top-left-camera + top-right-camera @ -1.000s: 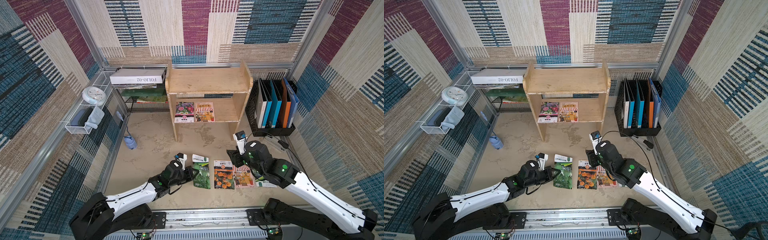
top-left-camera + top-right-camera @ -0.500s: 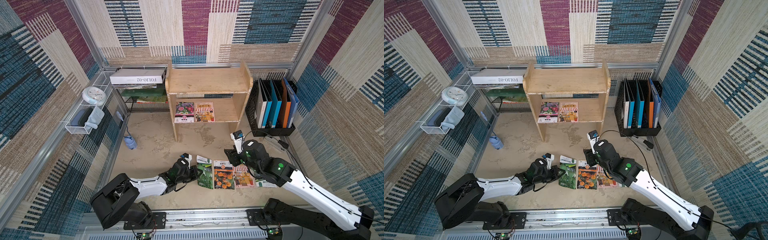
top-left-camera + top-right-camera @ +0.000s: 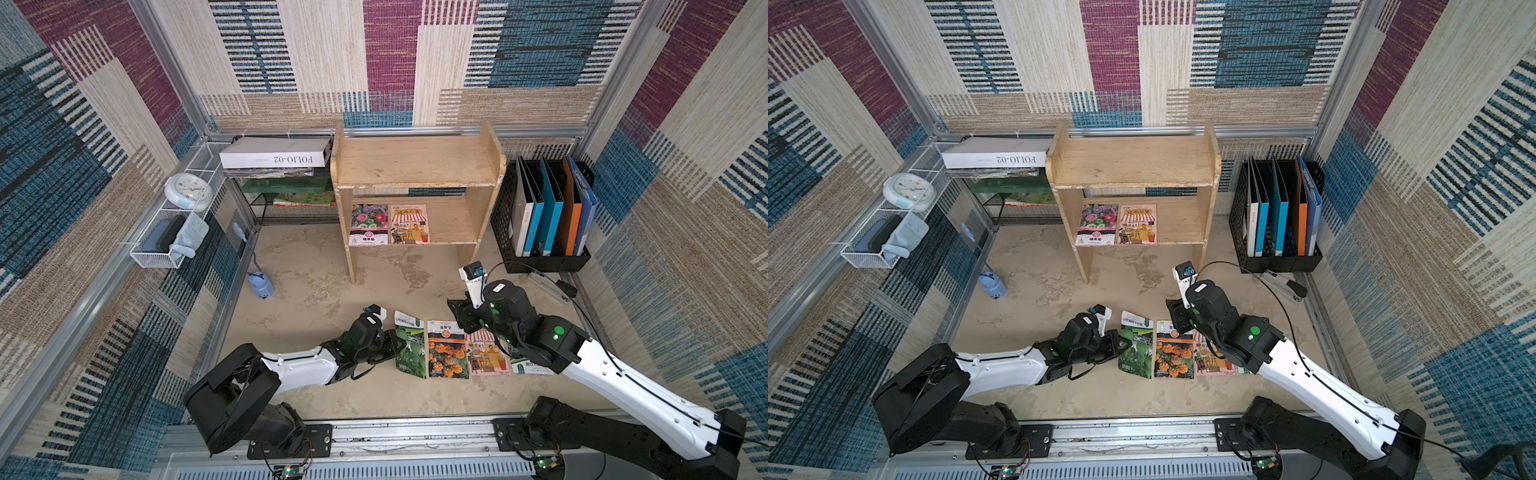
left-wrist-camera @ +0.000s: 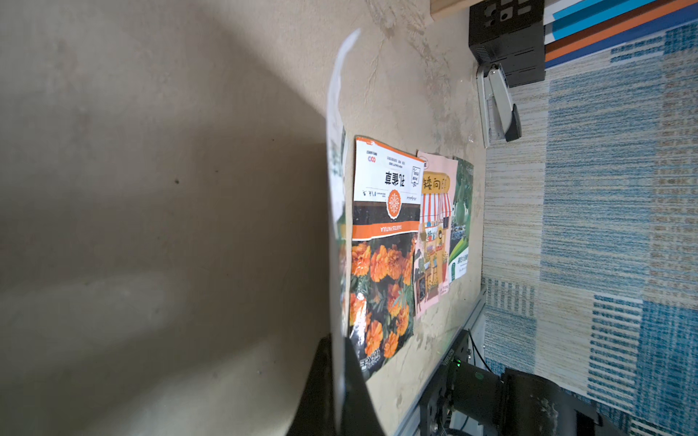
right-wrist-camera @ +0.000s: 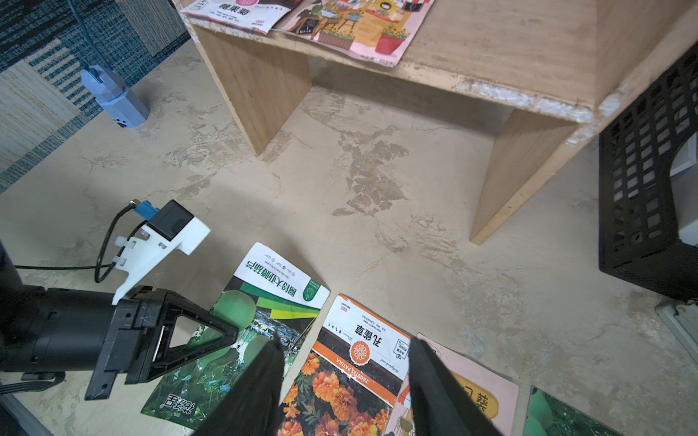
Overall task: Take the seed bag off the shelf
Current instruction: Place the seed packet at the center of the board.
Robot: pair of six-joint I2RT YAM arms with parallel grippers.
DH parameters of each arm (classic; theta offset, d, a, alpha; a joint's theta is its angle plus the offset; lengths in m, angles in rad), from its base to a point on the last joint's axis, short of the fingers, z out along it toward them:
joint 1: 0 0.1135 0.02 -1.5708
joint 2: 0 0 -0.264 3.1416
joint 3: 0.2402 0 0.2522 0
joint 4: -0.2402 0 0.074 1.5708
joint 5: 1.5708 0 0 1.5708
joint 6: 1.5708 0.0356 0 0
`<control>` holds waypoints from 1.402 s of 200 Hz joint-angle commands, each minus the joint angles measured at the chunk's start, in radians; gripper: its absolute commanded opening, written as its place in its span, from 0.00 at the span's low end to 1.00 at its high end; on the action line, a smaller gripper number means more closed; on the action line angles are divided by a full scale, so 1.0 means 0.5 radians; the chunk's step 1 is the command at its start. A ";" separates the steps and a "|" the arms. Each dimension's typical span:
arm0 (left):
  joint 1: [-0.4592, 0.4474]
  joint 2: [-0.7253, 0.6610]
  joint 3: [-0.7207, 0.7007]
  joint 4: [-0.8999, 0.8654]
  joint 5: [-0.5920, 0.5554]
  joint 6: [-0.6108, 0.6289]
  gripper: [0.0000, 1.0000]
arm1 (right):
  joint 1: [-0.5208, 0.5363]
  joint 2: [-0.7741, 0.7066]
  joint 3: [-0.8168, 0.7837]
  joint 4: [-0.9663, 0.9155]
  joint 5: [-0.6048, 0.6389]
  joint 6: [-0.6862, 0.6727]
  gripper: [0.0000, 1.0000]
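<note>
The green seed bag [image 3: 409, 350] is off the shelf [image 3: 415, 166], low over the stained beige tabletop [image 3: 307, 266], pinched at one edge by the left gripper [image 5: 228, 337]. The right gripper [image 5: 345, 377] hangs spread and empty. Woven patchwork walls [image 3: 390, 54] enclose everything. The left wrist view shows the bag only edge-on and blurred.

Open floor [image 3: 316, 270] fronts the shelf [image 3: 415, 166]; the black file holder [image 3: 540, 262] stands just beside its right board.

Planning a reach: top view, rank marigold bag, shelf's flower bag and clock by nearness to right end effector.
1. Marigold bag, floor, beside right end effector.
2. Flower bag, shelf lower tier.
3. Clock, far left.
</note>
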 commanded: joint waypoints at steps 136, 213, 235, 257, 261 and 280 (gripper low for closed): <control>0.001 0.016 0.087 -0.330 -0.120 0.095 0.41 | 0.002 0.053 -0.026 0.067 -0.030 -0.030 0.57; 0.001 0.025 0.128 -0.498 -0.203 0.112 0.61 | 0.003 0.061 -0.036 0.072 -0.026 -0.029 0.57; 0.002 -0.025 0.161 -0.647 -0.287 0.140 0.64 | 0.003 0.059 -0.031 0.070 -0.012 -0.023 0.58; 0.001 -0.137 0.209 -0.873 -0.443 0.196 0.67 | 0.004 0.085 0.001 0.089 -0.015 -0.050 0.58; 0.001 -0.164 0.220 -0.918 -0.477 0.211 0.67 | 0.003 0.096 0.014 0.088 -0.016 -0.062 0.58; 0.001 -0.315 0.277 -1.127 -0.613 0.301 0.69 | 0.003 0.163 0.092 0.095 -0.023 -0.199 0.58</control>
